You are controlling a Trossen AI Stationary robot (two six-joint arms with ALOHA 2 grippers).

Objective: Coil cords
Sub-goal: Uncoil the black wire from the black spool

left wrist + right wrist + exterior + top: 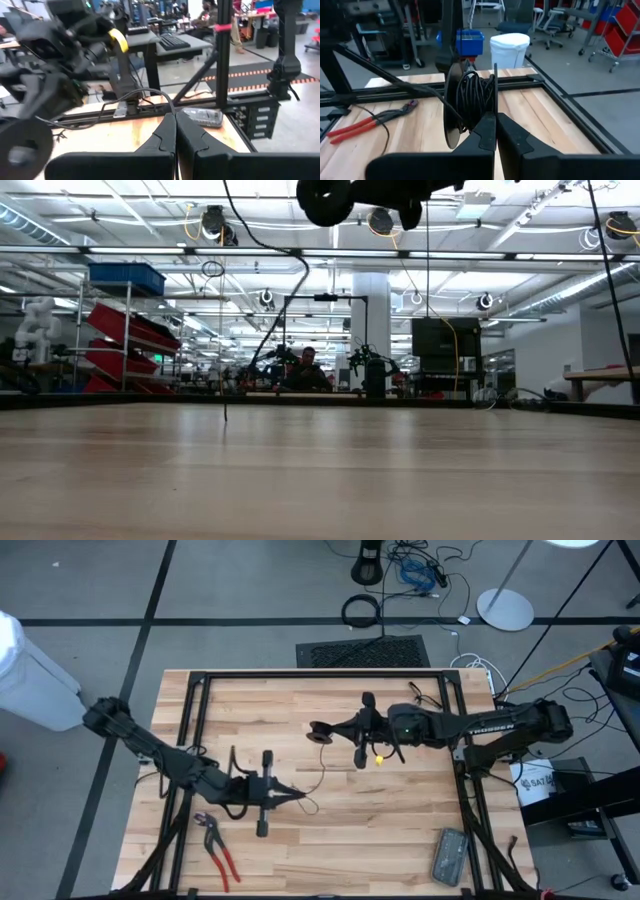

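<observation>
The cord is thin and black, partly wound on a small round dark reel (470, 97). My right gripper (330, 730) is shut on the reel above the table's middle; the low view shows the reel (330, 200) high over the wood. A loose strand (322, 778) drops from the reel toward my left gripper (303, 797), which is shut on it over the near-left part of the table. In the low view the strand (290, 290) curves down and a thin stretch (225, 408) reaches the table top. My left gripper pinches the loose strand (171, 111) between its two fingertips, coming in level from the table's left. The cord arches up slack (150, 91) from the tips toward the other arm. My right gripper has its shut fingers at the reel's thin side disc (495, 107), at the disc's edge. They come in about level from the table's right. The reel stands on edge, lifted clear of the table, with the wound cord (472, 100) beside the fingers.
Red-handled pliers (218, 845) lie near the front left. A grey flat device (449, 855) lies at the front right. A black metal frame (320, 675) runs around the wooden table (400, 820). A white bin (509, 47) stands beyond the table's edge.
</observation>
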